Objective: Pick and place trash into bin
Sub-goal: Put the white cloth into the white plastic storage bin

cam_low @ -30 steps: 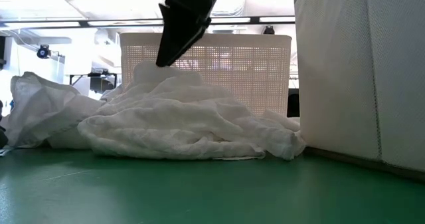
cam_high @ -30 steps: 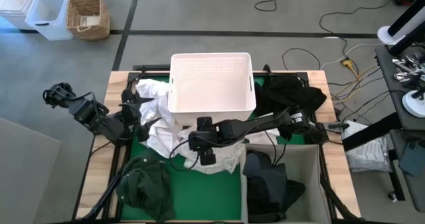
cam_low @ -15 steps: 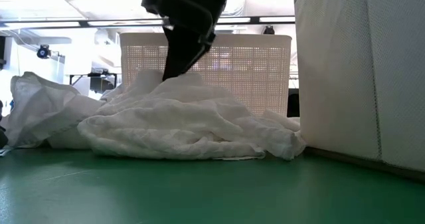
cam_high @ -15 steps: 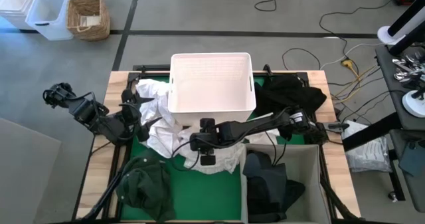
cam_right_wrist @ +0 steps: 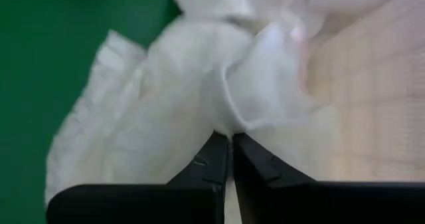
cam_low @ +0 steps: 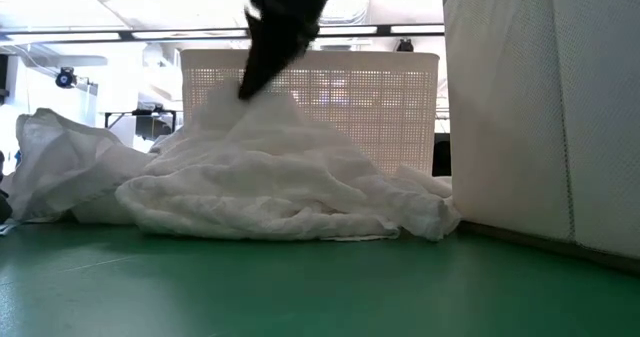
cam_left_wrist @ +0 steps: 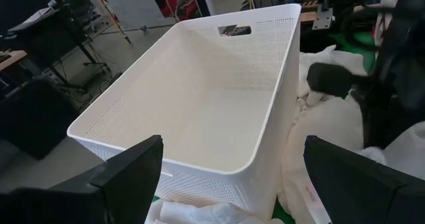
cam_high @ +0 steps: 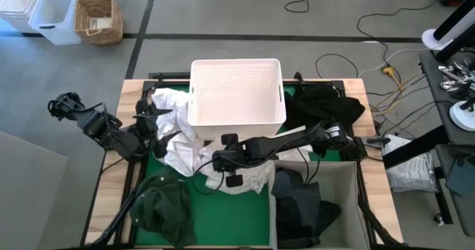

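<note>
In the high view, a white tub (cam_high: 237, 92) is seen standing at the far middle of the table (cam_high: 130, 94), and every place below is given from it. White sheets (cam_high: 172, 122) are heaped against its left wall and along its near wall. The right gripper (cam_high: 223, 159) is found just in front of the near wall, down on those sheets, its arm reaching in from the right. The left gripper (cam_high: 154, 128) is held high to the left of the tub, beside the sheets. A black garment (cam_high: 325, 102) is seen to the right of the tub, a dark green garment (cam_high: 162, 204) well in front and to the left, and a grey bin (cam_high: 346, 177) with dark cloth in it in front and to the right.

In the low view, the sheets (cam_low: 270, 182) are shown piled on the green mat before the tub (cam_low: 380, 102). A peak of cloth is drawn up to the dark gripper (cam_low: 245, 89) coming from above.

In the left wrist view, the tub (cam_left_wrist: 212, 111) is seen empty, with sheets (cam_left_wrist: 332, 127) beside its wall. The left fingers (cam_left_wrist: 129, 167) are spread wide, with nothing between them.

In the right wrist view, the two fingers (cam_right_wrist: 211, 161) are closed together, and a fold of white sheet (cam_right_wrist: 252, 91) is pinched at their tips.
</note>
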Tool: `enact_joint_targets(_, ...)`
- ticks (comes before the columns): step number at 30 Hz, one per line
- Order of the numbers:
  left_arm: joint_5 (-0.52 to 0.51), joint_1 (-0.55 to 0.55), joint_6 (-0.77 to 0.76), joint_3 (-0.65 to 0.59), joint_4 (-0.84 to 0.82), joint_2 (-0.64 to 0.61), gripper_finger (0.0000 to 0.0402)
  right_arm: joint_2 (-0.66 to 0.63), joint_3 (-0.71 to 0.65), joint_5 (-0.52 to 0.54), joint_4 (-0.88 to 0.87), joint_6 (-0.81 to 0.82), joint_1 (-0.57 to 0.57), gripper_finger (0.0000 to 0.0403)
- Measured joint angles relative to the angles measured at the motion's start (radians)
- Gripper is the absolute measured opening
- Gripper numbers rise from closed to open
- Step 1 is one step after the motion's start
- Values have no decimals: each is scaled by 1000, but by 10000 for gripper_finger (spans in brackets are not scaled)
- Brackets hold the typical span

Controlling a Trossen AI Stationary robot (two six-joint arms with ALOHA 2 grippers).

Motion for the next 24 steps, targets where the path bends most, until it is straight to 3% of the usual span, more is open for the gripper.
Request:
enact_joint_targets(10,0,0,1,0,0,20,339,-120,94,58,19,-120,28,9)
enact_joint_targets(24,15,0,-2,0,-1,24,339,-284,170,115,203,-300,30,9)
